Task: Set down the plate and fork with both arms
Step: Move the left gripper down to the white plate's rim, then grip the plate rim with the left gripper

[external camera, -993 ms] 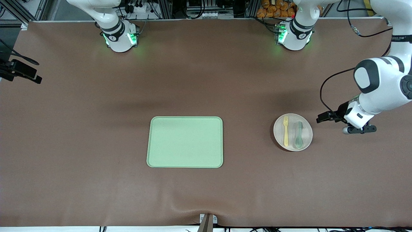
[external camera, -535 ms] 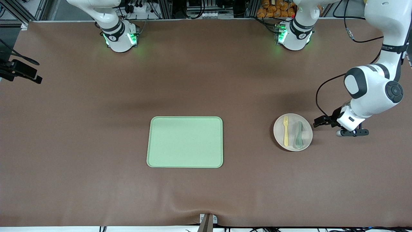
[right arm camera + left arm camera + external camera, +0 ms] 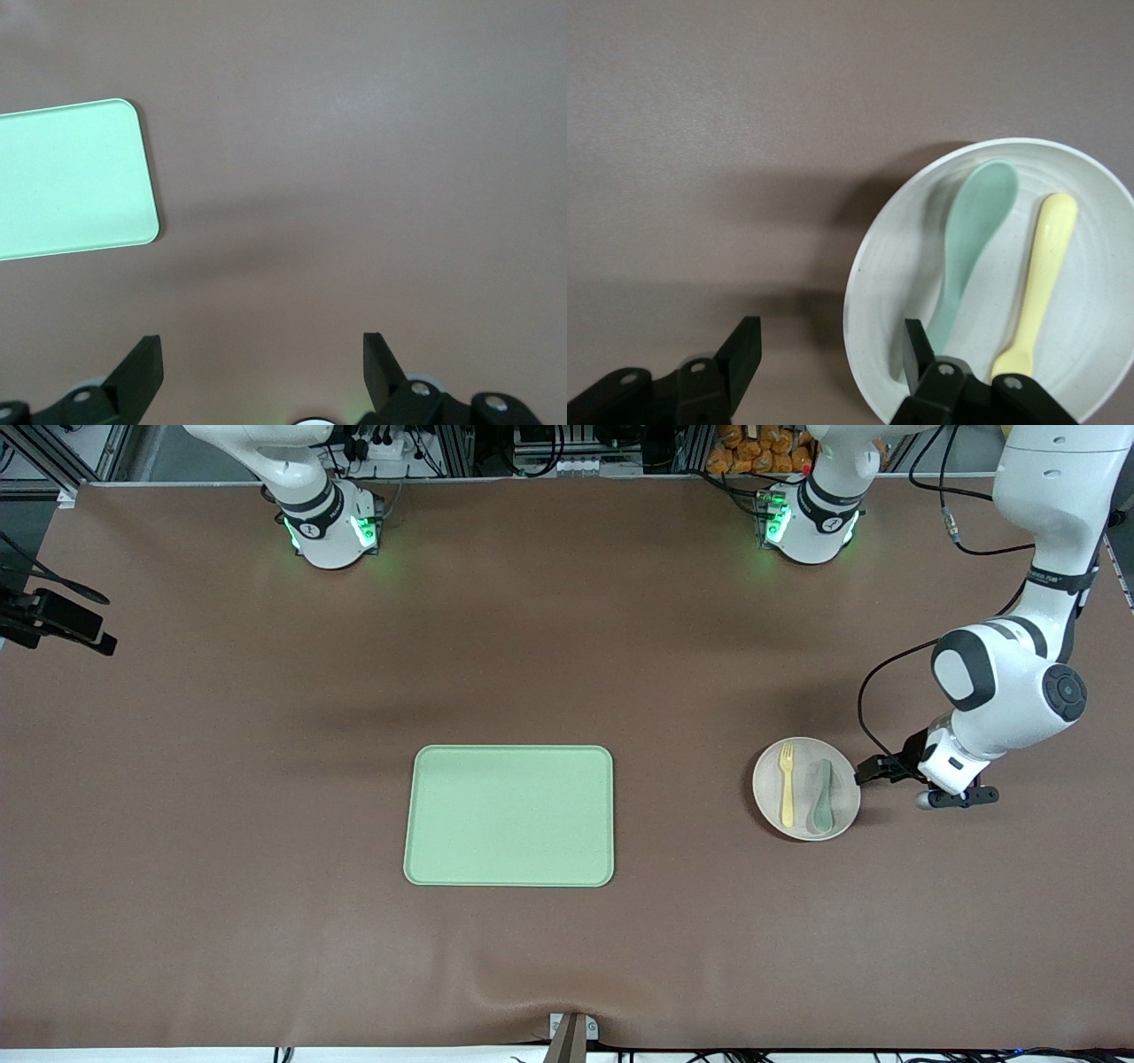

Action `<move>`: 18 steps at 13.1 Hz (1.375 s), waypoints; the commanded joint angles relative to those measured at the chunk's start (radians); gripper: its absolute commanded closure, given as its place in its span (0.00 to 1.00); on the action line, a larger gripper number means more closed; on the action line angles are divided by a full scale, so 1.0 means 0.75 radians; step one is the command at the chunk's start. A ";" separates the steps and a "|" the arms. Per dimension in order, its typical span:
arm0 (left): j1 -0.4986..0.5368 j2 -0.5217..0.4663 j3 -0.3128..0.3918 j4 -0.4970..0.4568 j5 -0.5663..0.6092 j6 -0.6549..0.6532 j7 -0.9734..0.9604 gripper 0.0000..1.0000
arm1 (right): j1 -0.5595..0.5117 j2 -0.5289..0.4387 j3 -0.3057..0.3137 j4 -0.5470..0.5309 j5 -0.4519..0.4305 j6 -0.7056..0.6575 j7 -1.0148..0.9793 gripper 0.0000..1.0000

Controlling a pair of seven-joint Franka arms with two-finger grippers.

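The pale round plate (image 3: pixel 804 766) lies on the brown table toward the left arm's end. On it rest the yellow fork (image 3: pixel 787 784) and a grey-green spoon (image 3: pixel 823 797), side by side. My left gripper (image 3: pixel 873 771) is low at the plate's edge. In the left wrist view it (image 3: pixel 831 341) is open and straddles the rim of the plate (image 3: pixel 895 274): one finger is over the plate beside the spoon (image 3: pixel 970 230), the other over bare table. The fork (image 3: pixel 1041 274) lies past the spoon. My right gripper (image 3: pixel 263 350) hangs open over bare table, holding nothing.
A rectangular light-green tray (image 3: pixel 509 815) lies flat mid-table, and two corners of the tray (image 3: pixel 71 177) show in the right wrist view. Both arm bases stand along the table edge farthest from the front camera. A black device sits at the right arm's end.
My left arm has moved down, lowering its gripper to the plate's rim. Plate, fork, spoon and tray have not moved.
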 commanded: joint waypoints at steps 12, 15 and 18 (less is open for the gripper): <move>0.007 0.090 -0.039 0.010 -0.074 0.064 0.035 0.65 | -0.034 0.005 0.016 0.013 0.021 -0.003 -0.017 0.00; 0.005 0.103 -0.039 0.014 -0.074 0.064 0.035 0.69 | -0.026 0.005 0.016 0.009 0.019 -0.005 -0.017 0.00; 0.005 0.105 -0.039 0.017 -0.074 0.062 0.037 0.82 | -0.018 0.003 0.016 0.011 0.019 -0.005 -0.015 0.00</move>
